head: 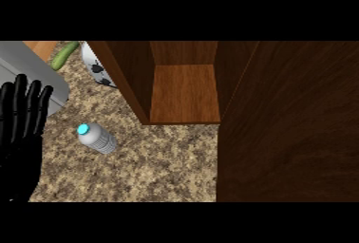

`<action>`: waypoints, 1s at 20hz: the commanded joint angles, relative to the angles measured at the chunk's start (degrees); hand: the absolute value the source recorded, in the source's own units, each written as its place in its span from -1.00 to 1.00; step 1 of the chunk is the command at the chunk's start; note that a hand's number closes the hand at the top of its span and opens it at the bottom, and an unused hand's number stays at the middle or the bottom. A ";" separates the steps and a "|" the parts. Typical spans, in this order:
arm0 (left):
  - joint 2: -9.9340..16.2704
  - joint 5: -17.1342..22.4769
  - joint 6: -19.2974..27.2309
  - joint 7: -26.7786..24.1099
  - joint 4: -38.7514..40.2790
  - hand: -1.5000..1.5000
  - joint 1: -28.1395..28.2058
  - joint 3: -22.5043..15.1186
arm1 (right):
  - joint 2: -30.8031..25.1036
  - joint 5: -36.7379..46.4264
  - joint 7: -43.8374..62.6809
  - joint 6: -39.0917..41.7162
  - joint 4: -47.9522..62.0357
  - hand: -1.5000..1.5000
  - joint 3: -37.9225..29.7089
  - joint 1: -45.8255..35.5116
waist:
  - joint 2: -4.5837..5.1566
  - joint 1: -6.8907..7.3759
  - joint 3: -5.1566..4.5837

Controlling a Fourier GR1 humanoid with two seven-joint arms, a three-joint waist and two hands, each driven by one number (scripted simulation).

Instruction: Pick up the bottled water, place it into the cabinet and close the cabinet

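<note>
**A:** What does the hand do at this moment?

**B:** Only the left hand (22, 124) is visible, at the left edge of the view. It is open, the fingers are straight and point up, and it holds nothing. It is held in the air there. The right hand does not show in the view.

**A:** And where is the bottled water?

**B:** The bottled water (97, 138) stands on the speckled counter (140, 171), to the right of the left hand and apart from it, not touching. It has a light blue cap (84, 128), and the body is clear grey. From the cabinet (184, 92), the bottle is to the lower left, near the front corner of the cabinet's left wall.

**A:** Is the cabinet open?

**B:** Yes. The inside shelf is visible, brown wood, and I see nothing on it. The cabinet door (294, 123) is dark wood and covers the right part of the view, just right of the opening.

**A:** What more is around the cabinet?

**B:** Left of the cabinet, at the top, there is a green long vegetable (64, 54); I cannot tell which kind. Just beside the cabinet's left wall is a white object with black marks (97, 66), partly hidden. Farther left there is a grey surface with a rounded corner (35, 73), behind the fingers of the left hand.
</note>
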 commanded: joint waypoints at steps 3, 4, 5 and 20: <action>6.24 13.09 -13.11 -4.20 8.83 -1.00 -5.67 3.70 | 1.87 0.58 0.00 -0.33 -4.12 -1.00 2.37 4.83 | 0.49 -0.71 -0.28; 7.89 18.33 -17.81 -5.99 9.90 -1.00 -4.76 5.09 | 2.26 0.78 0.29 -0.65 -4.58 -1.00 2.86 5.21 | 0.51 -0.91 -0.38; 10.15 21.19 -21.56 -5.34 11.70 -1.00 -6.33 5.48 | 2.33 1.31 0.27 -0.86 -4.07 -1.00 3.13 4.71 | 0.68 -1.17 -0.42; 26.24 47.46 -36.88 12.05 24.56 -1.00 -6.32 16.32 | -2.41 -9.82 10.76 10.04 -28.27 -1.00 12.84 27.04 | 0.28 0.33 -0.19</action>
